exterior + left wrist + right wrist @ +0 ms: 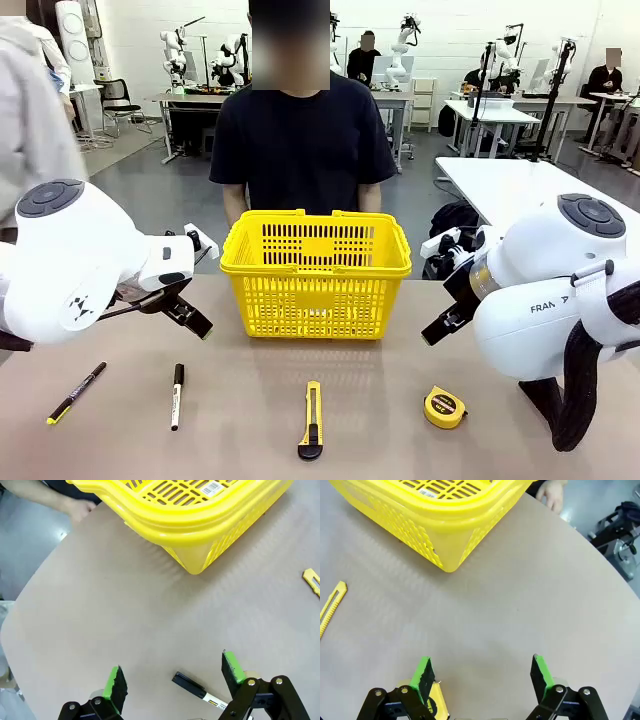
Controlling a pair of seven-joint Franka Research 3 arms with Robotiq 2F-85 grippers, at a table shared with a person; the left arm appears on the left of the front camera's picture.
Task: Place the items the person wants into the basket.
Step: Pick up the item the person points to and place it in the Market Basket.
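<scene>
Right, table [250, 440] is set. Yellow basket [315, 275] sits mid-table toward the far side, upright, handles folded down on the rim. The person [300, 140] in the dark tee stands just behind it.

Front row, robot's left to right:
- slim black pen [75, 393] w/ yellow tip, lying at a slant
- near it the white marker [176, 395], black cap pointing to the far side
- yellow-and-black utility knife [312, 420], in front of the basket
- round tape measure [444, 407], over on the right

All four lie flat on the table, apart from each other, outside the basket.

Now the left gripper [175, 672]: jaws spread wide, nothing between the green pads, hanging above the table. Its wrist cam shows the marker's cap end on the tabletop below, in line w/ the gap between the fingers, not gripped. A basket corner sits farther ahead, the knife's tip is at the pic's edge, and the person's hand [82, 510] rests at the table's far rim.

Over to the right gripper [480, 667]: same story, spread wide, nothing held, above bare tabletop. In its wrist cam the tape measure peeks out low by one finger, down on the table, not gripped. Basket corner ahead again, knife off to one side.

In the front cam both arms flank the basket, left arm on the marker side, right arm on the tape-measure side.
</scene>
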